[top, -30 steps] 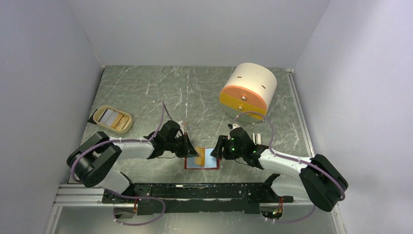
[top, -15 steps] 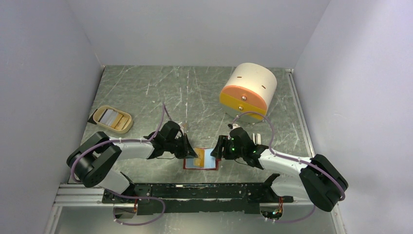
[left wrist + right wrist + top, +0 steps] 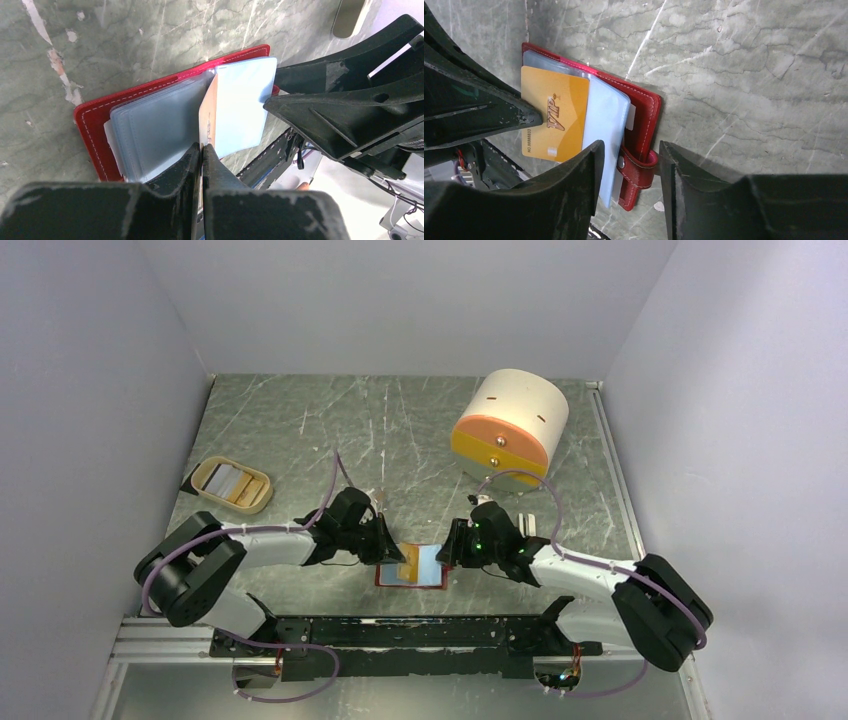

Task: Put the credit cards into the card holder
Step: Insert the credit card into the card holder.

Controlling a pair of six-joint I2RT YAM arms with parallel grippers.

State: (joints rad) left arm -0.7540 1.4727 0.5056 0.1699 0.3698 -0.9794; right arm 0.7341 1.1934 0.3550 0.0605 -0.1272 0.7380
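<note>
— Start wide. What sits around the card holder (image 3: 428, 565)?

— Far beyond it stands the cream-and-orange cylinder (image 3: 510, 425). Well off on its left-arm side is the beige tray (image 3: 258, 502), with pale cards (image 3: 228, 480) lying in it. The holder itself lies open on the table (image 3: 400, 430), and both arms meet over it.

— What changed in the last second?

— Only the right gripper (image 3: 630, 145). Its jaws have drawn in somewhat, yet they stand apart, astride the holder's snap tab (image 3: 636, 167), pinching nothing I can see. The holder has scarcely moved.

— And the left?

— The left gripper (image 3: 201, 150) stays clamped on the gold credit card (image 3: 555, 112). It holds the card on edge against the holder's pale blue sleeves (image 3: 155, 130), not yet down in a pocket.

— Meaning?

— I'd judge the right is settling to steady the holder while the left feeds this card in. The tray's cards remain to do.
</note>
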